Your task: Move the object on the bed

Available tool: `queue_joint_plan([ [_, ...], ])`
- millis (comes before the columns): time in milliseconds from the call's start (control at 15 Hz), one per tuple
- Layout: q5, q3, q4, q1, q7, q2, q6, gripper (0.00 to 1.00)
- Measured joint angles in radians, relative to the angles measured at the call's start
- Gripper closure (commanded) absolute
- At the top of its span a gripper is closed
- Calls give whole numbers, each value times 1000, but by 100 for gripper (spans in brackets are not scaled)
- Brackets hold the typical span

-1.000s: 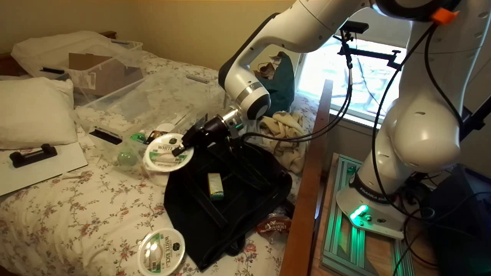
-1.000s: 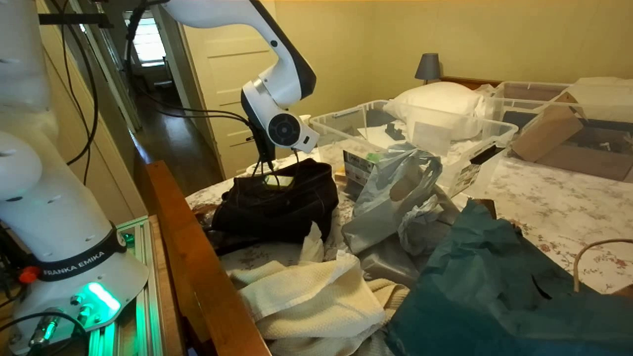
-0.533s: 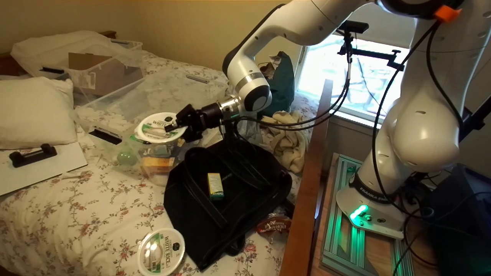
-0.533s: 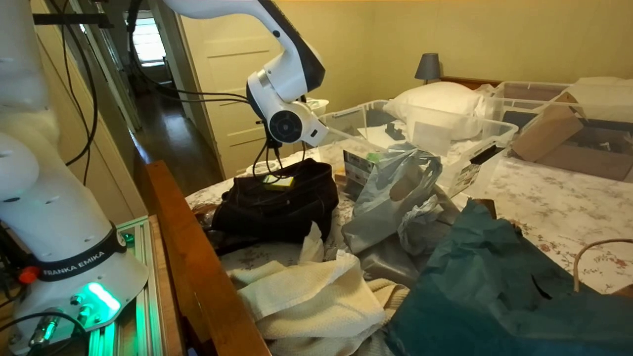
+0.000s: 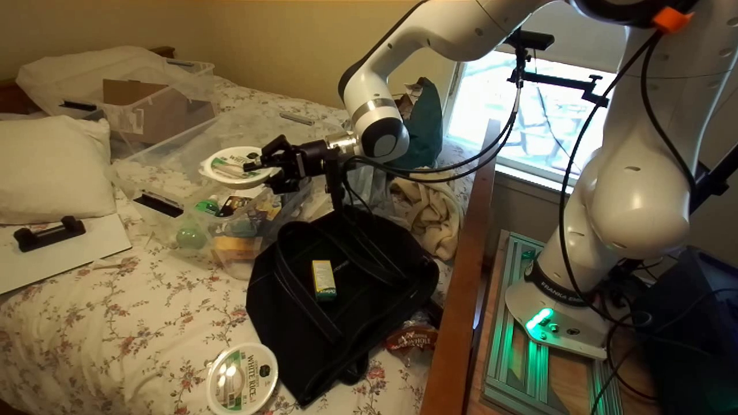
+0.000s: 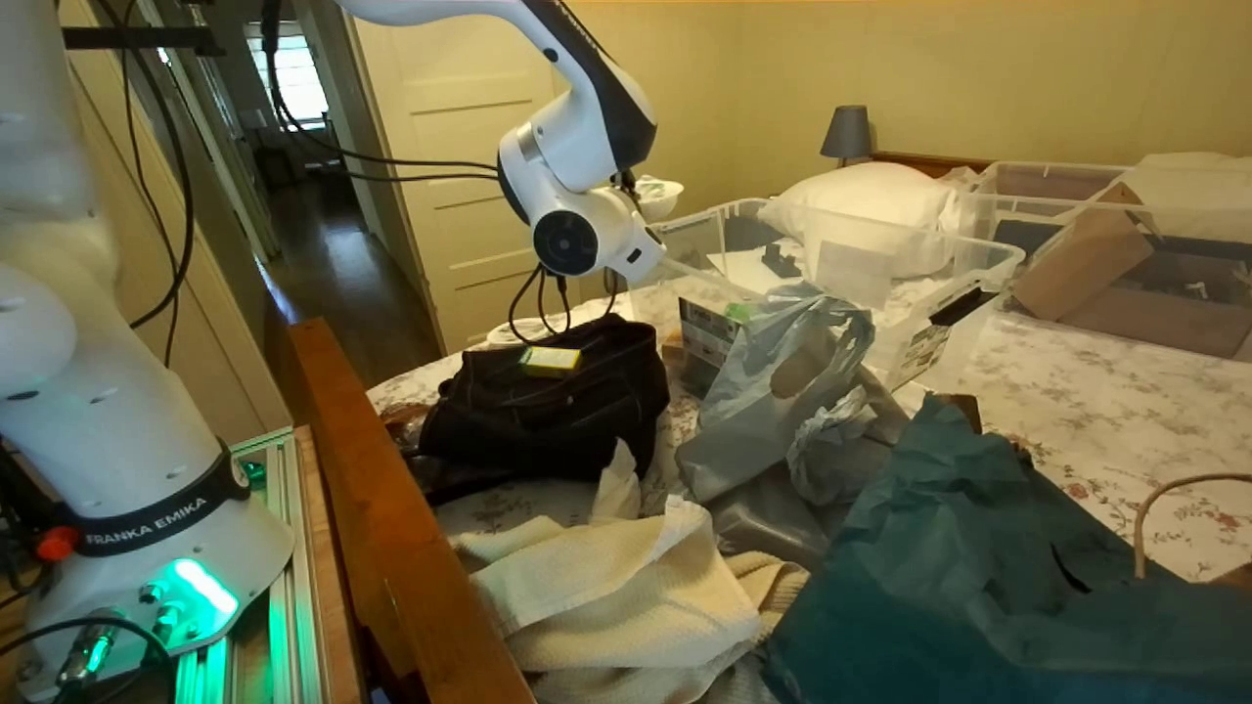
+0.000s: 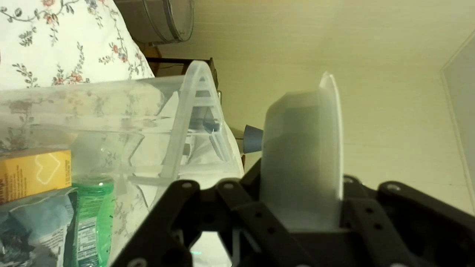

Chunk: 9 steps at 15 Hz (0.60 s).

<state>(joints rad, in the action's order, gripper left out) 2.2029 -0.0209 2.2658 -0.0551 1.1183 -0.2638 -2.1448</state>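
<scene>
Now my gripper point(image 5: 260, 175) is clamped on the white rice bowl point(image 5: 226, 165), which juts ahead, aloft, away from the robot-side edge of the bed point(image 5: 144, 311).

In the wrist view, the black tool point(image 7: 302, 193) reaches up from the bottom, clamped on a white bowl point(image 7: 293, 148) seen from the side, its rim to the right. A clear bin point(image 7: 180, 122) stands at left. At lower left, 3 goods sit together: an orange box point(image 7: 37, 172) with a heart outline, a bluish pouch point(image 7: 42, 222) next to it and a green bottle point(image 7: 94, 217) beside both. The flowered bed point(image 7: 70, 48) fills the upper left; a grey lampshade point(image 7: 252, 140) shows beyond the bowl.
</scene>
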Motion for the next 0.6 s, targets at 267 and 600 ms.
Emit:
queue_joint_plan([
  [267, 14, -2, -26, -1, -38, 13, -98, 38],
  [600, 16, -2, -61, -2, -85, 20, -185, 3],
])
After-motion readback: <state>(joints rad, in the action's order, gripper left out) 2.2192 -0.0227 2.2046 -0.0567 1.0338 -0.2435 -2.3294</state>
